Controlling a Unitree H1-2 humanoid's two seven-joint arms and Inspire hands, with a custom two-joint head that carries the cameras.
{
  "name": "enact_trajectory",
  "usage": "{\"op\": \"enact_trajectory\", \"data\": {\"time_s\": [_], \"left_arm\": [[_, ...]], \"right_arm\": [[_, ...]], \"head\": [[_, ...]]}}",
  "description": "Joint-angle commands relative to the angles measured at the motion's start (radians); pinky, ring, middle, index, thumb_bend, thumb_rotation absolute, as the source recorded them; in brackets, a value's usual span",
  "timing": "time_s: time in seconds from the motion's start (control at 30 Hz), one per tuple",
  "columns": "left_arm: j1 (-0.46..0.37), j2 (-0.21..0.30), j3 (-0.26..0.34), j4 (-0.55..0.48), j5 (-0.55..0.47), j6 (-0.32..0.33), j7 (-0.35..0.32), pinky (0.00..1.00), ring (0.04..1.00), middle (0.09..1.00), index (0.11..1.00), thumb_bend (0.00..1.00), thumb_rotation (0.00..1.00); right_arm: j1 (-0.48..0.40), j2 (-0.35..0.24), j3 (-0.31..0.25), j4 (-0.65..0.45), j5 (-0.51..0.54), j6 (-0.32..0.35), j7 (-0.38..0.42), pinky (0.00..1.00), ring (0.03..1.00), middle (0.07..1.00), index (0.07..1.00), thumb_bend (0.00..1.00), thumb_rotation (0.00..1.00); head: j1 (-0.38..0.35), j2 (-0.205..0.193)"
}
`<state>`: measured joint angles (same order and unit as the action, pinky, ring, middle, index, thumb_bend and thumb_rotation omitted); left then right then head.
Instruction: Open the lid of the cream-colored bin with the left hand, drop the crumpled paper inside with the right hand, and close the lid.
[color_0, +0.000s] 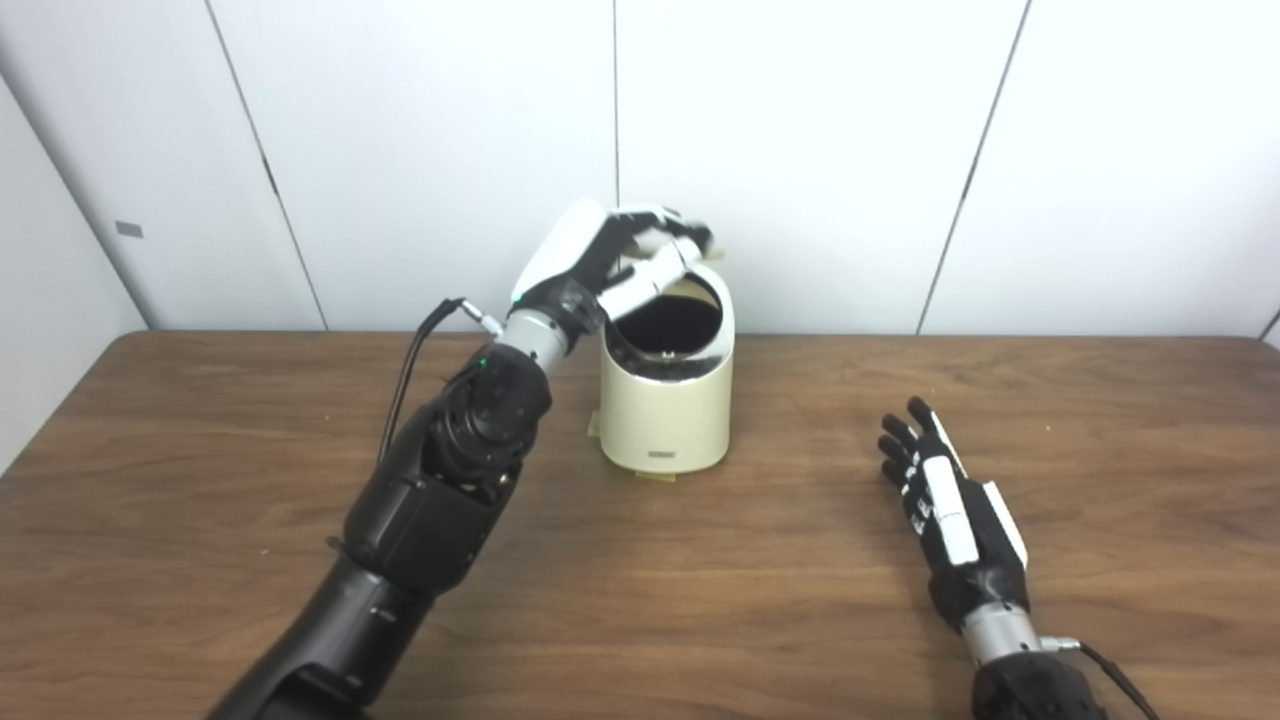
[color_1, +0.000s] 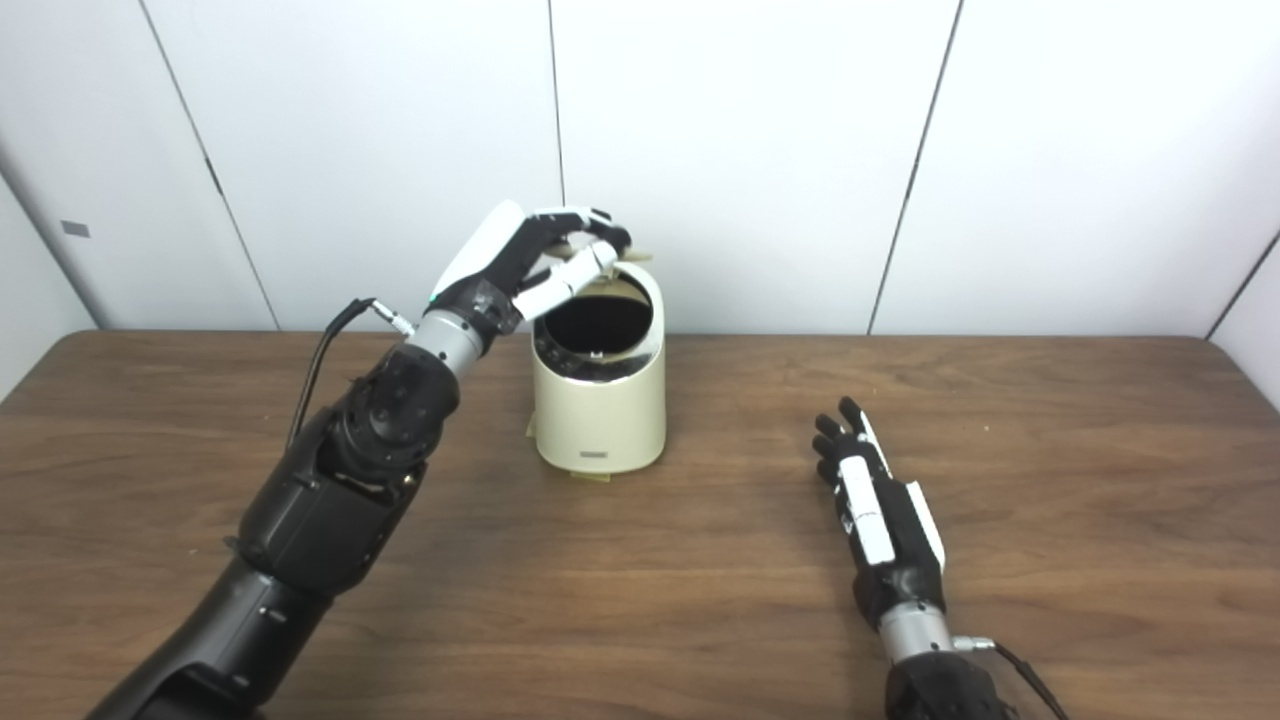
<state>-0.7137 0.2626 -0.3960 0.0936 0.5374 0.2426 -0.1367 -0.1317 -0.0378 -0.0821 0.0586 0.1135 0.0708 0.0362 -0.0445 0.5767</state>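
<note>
The cream-colored bin (color_0: 665, 420) stands at the middle back of the wooden table (color_0: 700, 600). Its mouth is open and dark inside. Its lid (color_0: 712, 256) is tipped up at the back rim. My left hand (color_0: 610, 255) reaches over the bin's top, its fingers curled on the raised lid and its thumb below it. My right hand (color_0: 950, 510) hovers above the table to the right of the bin, fingers spread and empty. No crumpled paper shows in either view.
White wall panels (color_0: 800, 150) stand right behind the bin. A small tan patch (color_0: 655, 476) pokes out from under the bin's base. A cable (color_0: 410, 370) loops off my left wrist.
</note>
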Motion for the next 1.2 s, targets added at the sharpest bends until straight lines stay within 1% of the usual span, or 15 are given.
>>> {"op": "enact_trajectory", "data": {"time_s": [0.0,0.07,0.1,0.2,0.27,0.33,0.43,0.53,0.6,0.7,0.77,0.8,0.93,1.07,1.17], "left_arm": [[-0.065,0.026,-0.031,-0.047,0.111,-0.027,0.002,0.78,0.893,0.860,0.652,0.64,0.91],[-0.066,0.040,-0.063,-0.056,0.194,-0.033,0.004,0.80,0.897,0.851,0.636,0.62,0.91],[-0.066,0.046,-0.075,-0.059,0.227,-0.038,0.003,0.82,0.905,0.849,0.632,0.62,0.91],[-0.063,0.052,-0.091,-0.055,0.290,-0.068,0.009,0.85,0.911,0.845,0.628,0.63,0.91],[-0.058,0.053,-0.090,-0.058,0.310,-0.082,0.002,0.83,0.906,0.840,0.622,0.63,0.90],[-0.052,0.053,-0.090,-0.065,0.337,-0.085,-0.014,0.85,0.914,0.845,0.623,0.63,0.92],[-0.049,0.057,-0.097,-0.082,0.393,-0.069,-0.065,0.87,0.930,0.857,0.636,0.64,0.97],[-0.048,0.063,-0.114,-0.077,0.472,-0.072,-0.090,0.87,0.929,0.863,0.633,0.64,0.97],[-0.041,0.061,-0.118,-0.067,0.511,-0.074,-0.093,0.87,0.925,0.861,0.630,0.65,0.95],[-0.032,0.058,-0.116,-0.055,0.539,-0.085,-0.087,0.87,0.926,0.861,0.632,0.65,0.93],[-0.023,0.059,-0.112,-0.048,0.546,-0.094,-0.080,0.88,0.932,0.866,0.640,0.64,0.94],[-0.020,0.058,-0.110,-0.047,0.551,-0.095,-0.079,0.88,0.933,0.867,0.643,0.64,0.95],[-0.004,0.048,-0.102,-0.049,0.571,-0.085,-0.086,0.88,0.933,0.869,0.646,0.64,0.95],[0.004,0.037,-0.101,-0.037,0.599,-0.086,-0.077,0.88,0.931,0.868,0.641,0.64,0.95],[0.005,0.033,-0.105,-0.031,0.622,-0.081,-0.089,0.90,0.933,0.873,0.641,0.64,0.96]], "right_arm": [[0.006,0.010,-0.005,0.042,-0.002,0.021,-0.019,0.98,0.931,0.917,0.949,0.51,0.76],[0.004,0.009,0.000,0.044,-0.007,0.017,-0.018,0.98,0.933,0.919,0.955,0.52,0.75],[0.004,0.008,0.004,0.044,-0.013,0.013,-0.018,0.98,0.935,0.919,0.963,0.52,0.76],[0.006,0.002,0.018,0.036,-0.049,0.008,-0.029,0.97,0.927,0.915,0.979,0.52,0.78],[0.005,-0.003,0.022,0.036,-0.061,0.011,-0.033,0.93,0.918,0.913,0.983,0.52,0.79],[0.004,0.001,0.008,0.039,-0.020,0.031,-0.018,0.98,0.948,0.938,0.993,0.51,0.73],[0.004,0.009,-0.007,0.036,0.031,0.050,-0.009,1.00,0.963,0.944,0.993,0.50,0.65],[0.007,0.005,0.002,0.027,0.027,0.055,-0.007,1.00,0.978,0.940,0.990,0.49,0.64],[0.010,-0.004,0.020,0.012,-0.015,0.056,-0.020,1.00,0.968,0.926,0.984,0.53,0.65],[0.012,-0.013,0.043,-0.008,-0.077,0.063,-0.044,1.00,0.948,0.911,0.980,0.56,0.69],[0.010,-0.018,0.051,-0.015,-0.107,0.069,-0.055,1.00,0.935,0.902,0.975,0.57,0.71],[0.009,-0.022,0.053,-0.020,-0.119,0.074,-0.058,1.00,0.927,0.900,0.976,0.57,0.74],[0.009,-0.031,0.047,-0.034,-0.131,0.097,-0.062,1.00,0.923,0.897,0.970,0.58,0.76],[0.011,-0.040,0.045,-0.041,-0.142,0.109,-0.065,1.00,0.922,0.898,0.970,0.55,0.76],[0.011,-0.046,0.038,-0.037,-0.135,0.109,-0.062,1.00,0.923,0.892,0.956,0.52,0.74]], "head": [[0.000,0.000],[0.001,0.002],[0.001,0.004],[-0.005,0.007],[-0.004,0.015],[-0.004,0.015],[0.000,0.020],[0.004,0.024],[0.003,0.024],[0.002,0.027],[0.002,0.027],[0.006,0.031],[0.005,0.037],[0.013,0.038],[0.017,0.040]]}}
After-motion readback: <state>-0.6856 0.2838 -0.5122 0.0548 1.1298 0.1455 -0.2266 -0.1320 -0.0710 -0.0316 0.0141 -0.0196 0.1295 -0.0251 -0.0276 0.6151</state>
